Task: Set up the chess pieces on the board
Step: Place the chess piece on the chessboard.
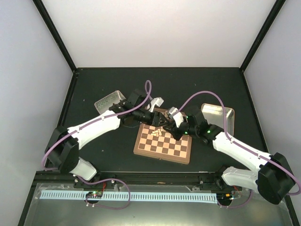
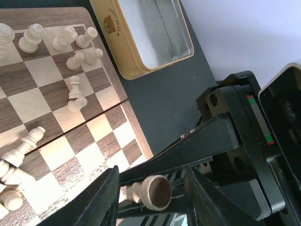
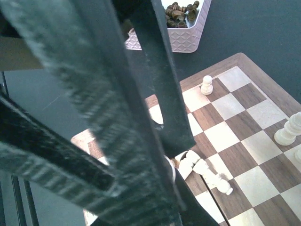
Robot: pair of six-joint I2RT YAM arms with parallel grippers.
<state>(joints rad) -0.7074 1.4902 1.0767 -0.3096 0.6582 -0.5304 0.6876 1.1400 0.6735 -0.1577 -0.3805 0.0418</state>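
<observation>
The checkered wooden board [image 1: 162, 143] lies in the middle, also seen in the left wrist view [image 2: 56, 155] and the right wrist view [image 3: 244, 136]. Both grippers meet over its far edge. My right gripper [image 1: 169, 127] is shut on a cream pawn [image 2: 150, 192], held sideways with its base showing. My left gripper [image 1: 159, 121] is open, its fingers [image 2: 106, 197] either side of that pawn without touching it. Several cream pieces stand near the board's edge [image 2: 33, 37]; others lie toppled [image 2: 23, 146] [image 3: 204, 169]. One pawn [image 3: 206, 85] stands alone.
A white container [image 3: 181, 23] holding dark chessmen sits past the board's left edge. An open metal tin [image 1: 218, 115] with a bear label [image 2: 150, 37] is on the right. Another tin [image 1: 109, 100] is at the back left.
</observation>
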